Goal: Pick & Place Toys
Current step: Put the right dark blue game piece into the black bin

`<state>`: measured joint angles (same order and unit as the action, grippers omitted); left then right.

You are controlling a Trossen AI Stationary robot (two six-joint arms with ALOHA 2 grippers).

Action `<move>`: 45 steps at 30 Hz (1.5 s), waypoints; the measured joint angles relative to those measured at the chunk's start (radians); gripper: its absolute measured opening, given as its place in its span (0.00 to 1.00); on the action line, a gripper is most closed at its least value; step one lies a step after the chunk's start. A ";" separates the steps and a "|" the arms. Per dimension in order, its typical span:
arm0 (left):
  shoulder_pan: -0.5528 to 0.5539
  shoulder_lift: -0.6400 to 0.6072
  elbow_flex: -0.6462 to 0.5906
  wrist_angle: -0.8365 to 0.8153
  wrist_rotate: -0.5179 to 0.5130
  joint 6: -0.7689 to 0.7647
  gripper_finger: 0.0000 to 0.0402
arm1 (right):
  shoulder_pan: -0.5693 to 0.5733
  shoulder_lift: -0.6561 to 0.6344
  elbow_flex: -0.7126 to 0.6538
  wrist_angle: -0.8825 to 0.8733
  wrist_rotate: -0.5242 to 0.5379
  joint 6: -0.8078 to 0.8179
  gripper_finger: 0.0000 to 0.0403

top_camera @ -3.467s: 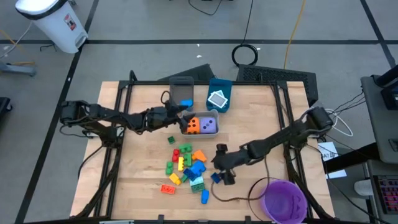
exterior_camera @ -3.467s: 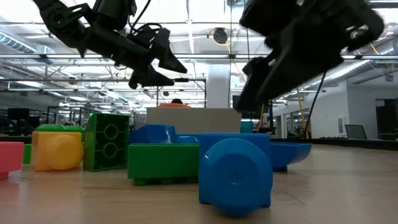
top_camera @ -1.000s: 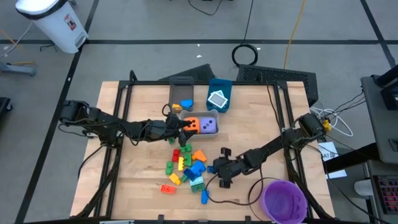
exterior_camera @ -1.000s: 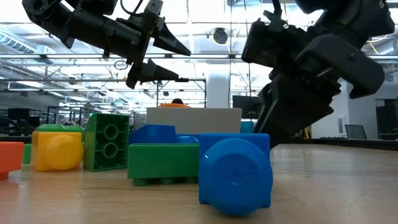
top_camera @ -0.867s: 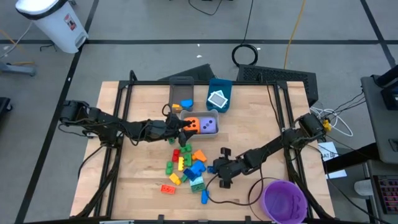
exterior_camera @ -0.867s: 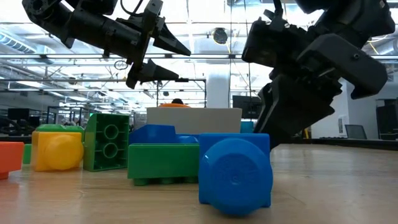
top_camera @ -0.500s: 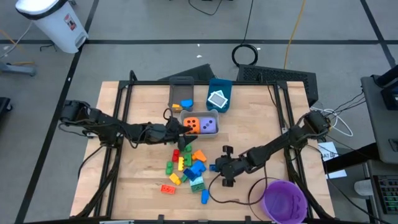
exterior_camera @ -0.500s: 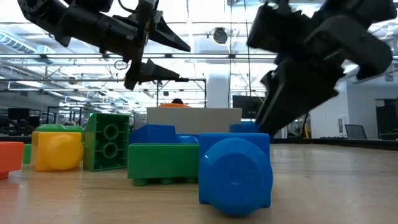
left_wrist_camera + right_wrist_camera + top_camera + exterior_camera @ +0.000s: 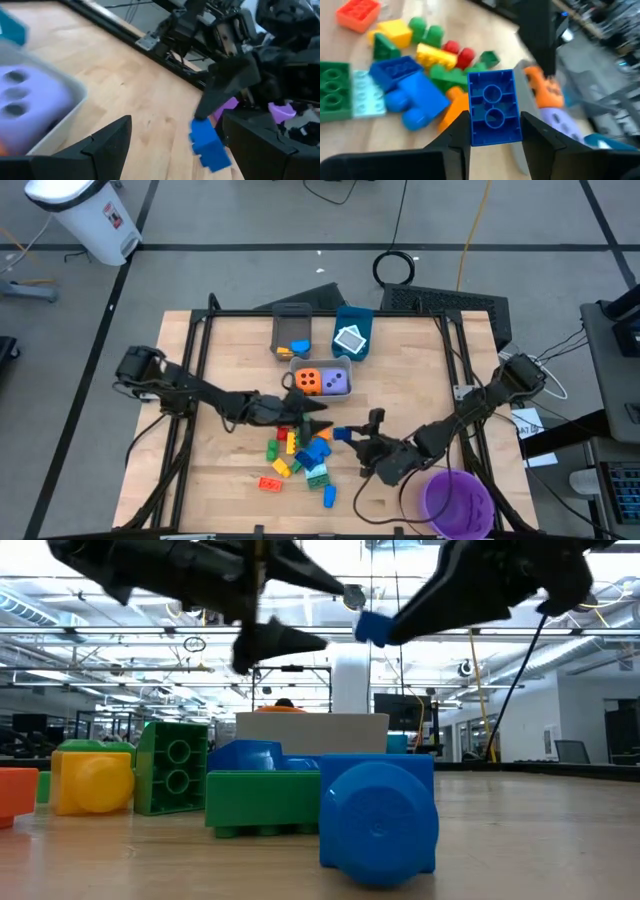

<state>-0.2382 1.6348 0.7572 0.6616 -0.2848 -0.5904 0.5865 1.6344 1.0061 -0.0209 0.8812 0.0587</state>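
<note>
Above the middle of the tabletop, the right gripper [image 9: 349,434] is clamped on a small blue brick [image 9: 493,107], held clear of the wood so it can probably be carried to a bin. The left gripper [image 9: 318,416] hangs just beside it over the pile of bricks [image 9: 298,450] with its fingers spread and empty, likely ready to take the blue brick from the right gripper. Toward the far edge, one grey bin [image 9: 321,366] holds two dice, one orange [image 9: 311,382] and one purple [image 9: 336,383].

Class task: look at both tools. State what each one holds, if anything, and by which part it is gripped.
The right tool holds a blue brick, its fingers pinching the brick's two long sides. The left tool is open above the brick pile and holds nothing.
</note>
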 joint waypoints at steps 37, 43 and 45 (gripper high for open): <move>0.047 0.043 0.189 -0.213 -0.154 0.134 0.25 | 0.067 -0.072 0.000 -0.013 -0.202 0.163 0.48; 0.088 -0.010 0.105 -0.169 -0.165 0.145 0.25 | 0.054 -0.091 0.000 -0.022 -0.277 0.183 0.52; 0.113 -0.034 0.067 -0.123 -0.173 0.161 0.25 | 0.058 -0.090 -0.001 -0.028 -0.289 0.179 0.51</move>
<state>-0.1257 1.6009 0.8240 0.5383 -0.4578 -0.4296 0.6445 1.5443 1.0050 -0.0486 0.5924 0.2373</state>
